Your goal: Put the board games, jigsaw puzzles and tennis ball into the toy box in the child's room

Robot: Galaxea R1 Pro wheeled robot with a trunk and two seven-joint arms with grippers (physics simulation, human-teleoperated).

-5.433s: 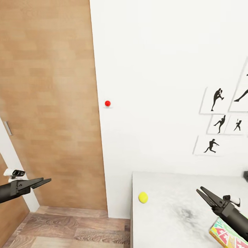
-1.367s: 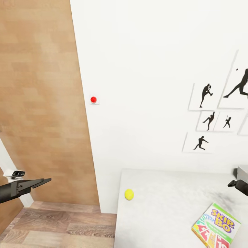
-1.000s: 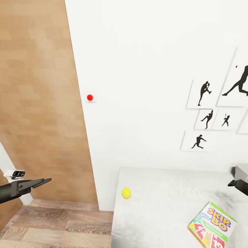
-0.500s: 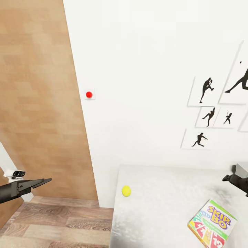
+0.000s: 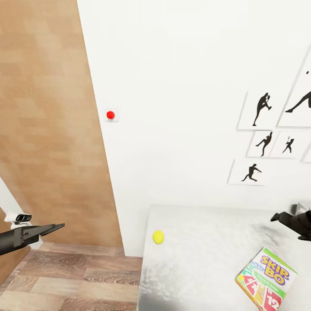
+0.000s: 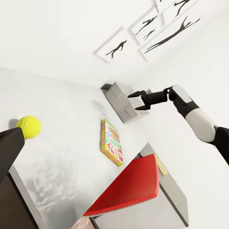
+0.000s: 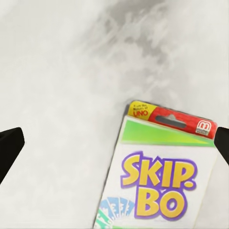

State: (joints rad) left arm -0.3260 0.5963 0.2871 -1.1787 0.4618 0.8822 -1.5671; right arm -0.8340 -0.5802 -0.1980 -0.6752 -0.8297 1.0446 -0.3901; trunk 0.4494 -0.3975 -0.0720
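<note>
My right pincer [image 6: 141,100] is wide open and holds nothing; in my right wrist view one dark finger [image 7: 9,145] is at one edge of the picture and the other finger is at the opposite edge, with the Skip-Bo box [image 7: 160,183] lying flat on the table [image 7: 57,86] between and just beyond them. So the box is almost directly under my right pincer, and I judge that the step in hand is to take this board game. To do it well, I think I should first put the pincer over the middle of the box and turn the wrist so that the fingers cross its narrow width, not its long side. The box lies flat, so I expect the fingers must come down low at its two edges, or it may slide on the smooth top. Farther away, toward my left side, the tennis ball [image 5: 158,236] rests near the table's edge, well apart from the box. My left pincer [image 5: 52,227] hangs over the wooden floor [image 5: 69,276], off the table; its fingers are wide open and it carries nothing. A grey bin [image 6: 119,100], perhaps the toy box, stands just behind my right pincer.
</note>
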